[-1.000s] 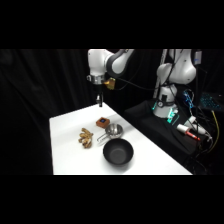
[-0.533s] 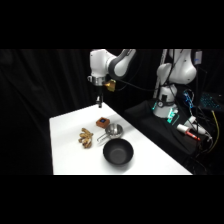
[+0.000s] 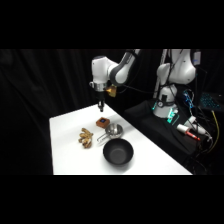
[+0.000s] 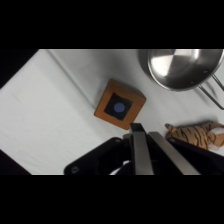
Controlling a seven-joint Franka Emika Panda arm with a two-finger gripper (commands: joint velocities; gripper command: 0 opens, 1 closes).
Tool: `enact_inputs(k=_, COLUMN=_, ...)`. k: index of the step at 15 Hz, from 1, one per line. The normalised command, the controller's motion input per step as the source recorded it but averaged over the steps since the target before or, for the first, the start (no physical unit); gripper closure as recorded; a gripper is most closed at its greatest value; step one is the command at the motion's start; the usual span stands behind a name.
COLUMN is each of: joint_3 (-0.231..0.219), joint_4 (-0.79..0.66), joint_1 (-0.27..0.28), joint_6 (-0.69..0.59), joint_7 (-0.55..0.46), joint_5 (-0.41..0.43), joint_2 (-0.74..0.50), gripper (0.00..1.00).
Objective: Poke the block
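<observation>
We see the jaws closed together, holding nothing. The block [image 4: 120, 106] lies on the desk [image 4: 60, 110] just beyond their tips, apart from them

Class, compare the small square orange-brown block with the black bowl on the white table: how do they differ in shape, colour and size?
Shape: the small square orange-brown block is flat and square-cornered; the round black bowl is hollow and open-topped.
Colour: the block is orange-brown with a dark patch on top; the bowl is black all over.
Size: the block is clearly smaller than the bowl.
Both rest on the white table.

Steel cup [image 3: 114, 130] beside black bowl [image 3: 118, 152]; tan knobbly piece [image 3: 86, 138] on white table [image 3: 67, 155].
</observation>
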Motion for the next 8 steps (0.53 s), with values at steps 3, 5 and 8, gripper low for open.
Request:
enact_inputs(k=3, joint_3=-0.053, joint_4=-0.04, joint_1=0.009, joint_6=0.22, joint_7=0.04, joint_5=0.046, joint_2=0.11, gripper=0.97)
enact_inputs(k=5, joint_3=-0.053, joint_4=-0.03, joint_1=0.005, joint_6=0.23, joint_7=0.0, joint_5=0.09, joint_2=0.11, gripper=0.97)
enact_inputs(k=8, joint_3=-0.034, joint_4=-0.03, joint_1=0.001, joint_6=0.23, joint_7=-0.05, joint_5=0.144, joint_2=0.12, gripper=0.97)
